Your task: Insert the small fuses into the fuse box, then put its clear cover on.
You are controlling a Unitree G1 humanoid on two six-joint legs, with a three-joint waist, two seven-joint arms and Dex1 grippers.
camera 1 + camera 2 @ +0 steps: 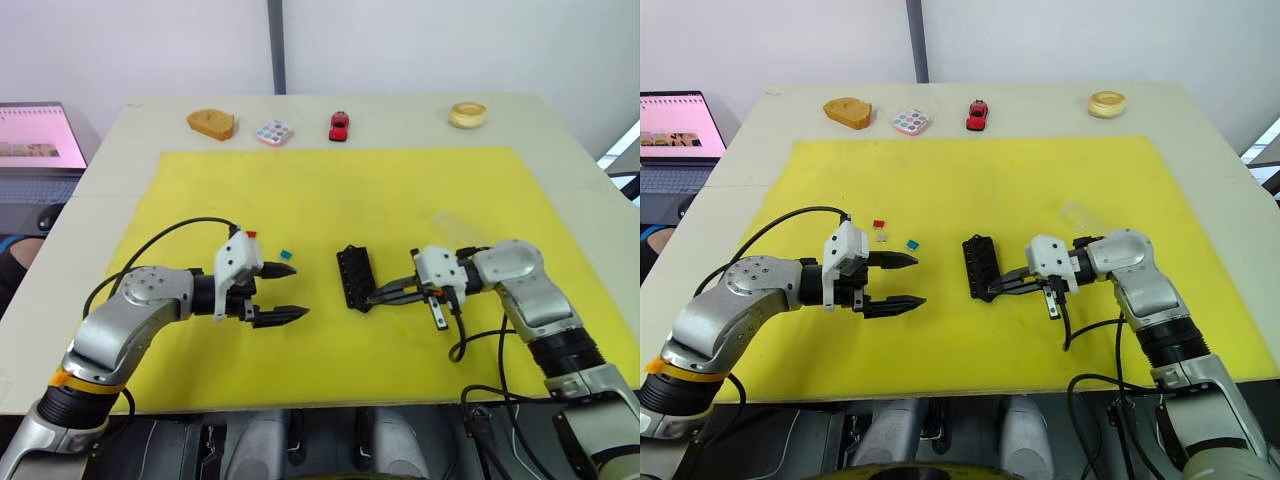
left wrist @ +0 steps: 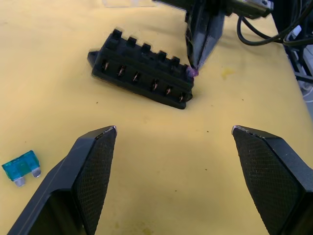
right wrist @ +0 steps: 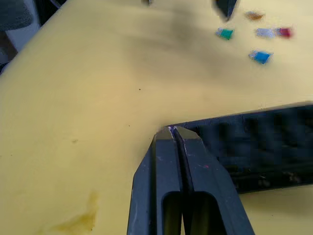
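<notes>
In the head views, the left gripper hangs low over the yellow mat with its fingers wide apart and nothing between them; the small fuses lie loose on the mat just beyond its upper finger. The fuse box lies ahead of it, and the right gripper touches the near end of the box with its fingers pressed together. The clear cover lies on the mat behind the right gripper, faint to see. In the left wrist view, the teal fuse rests just beside one open finger, and at the tips of the right gripper a small purple bit shows against the end slot of the box; I judge it is a fuse, but it is too small to be sure. In the right wrist view, the closed tips sit at the corner of the box, and the other fuses lie far ahead. I judge that each fuse is very light, stiff and smooth, so it can slip or flip easily; it is best to pinch it on the flat coloured faces and leave the metal blades free. The box is light too and may slide when pushed.
</notes>
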